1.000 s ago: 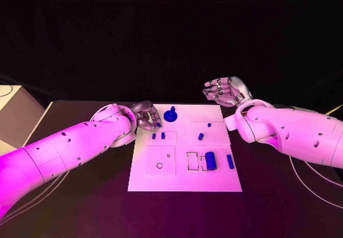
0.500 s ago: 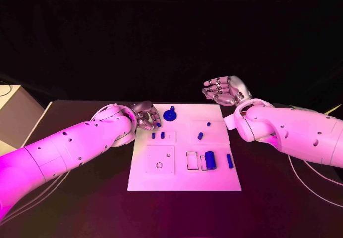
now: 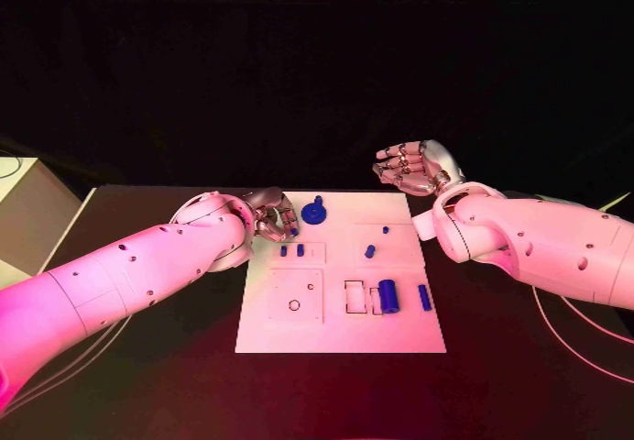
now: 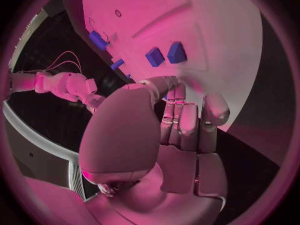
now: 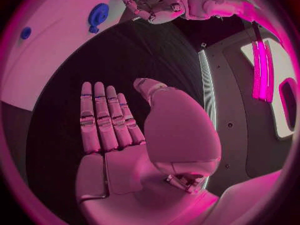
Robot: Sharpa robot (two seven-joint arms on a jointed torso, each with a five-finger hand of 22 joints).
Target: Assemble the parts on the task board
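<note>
black table (image 3: 158, 367), white task board (image 3: 341, 335) on it

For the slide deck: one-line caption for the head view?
Left robot hand at the task board far corner; right robot hand raised beyond it.

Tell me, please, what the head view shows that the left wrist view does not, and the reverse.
Head view: the round blue part at the task board's far edge, beside the left hand, and a slim blue part near the board's right edge. Left wrist view: the left hand's fingers up close, curled in at the board's edge. Both: the board, two small blue parts near that hand, and the blue cylinder.
</note>
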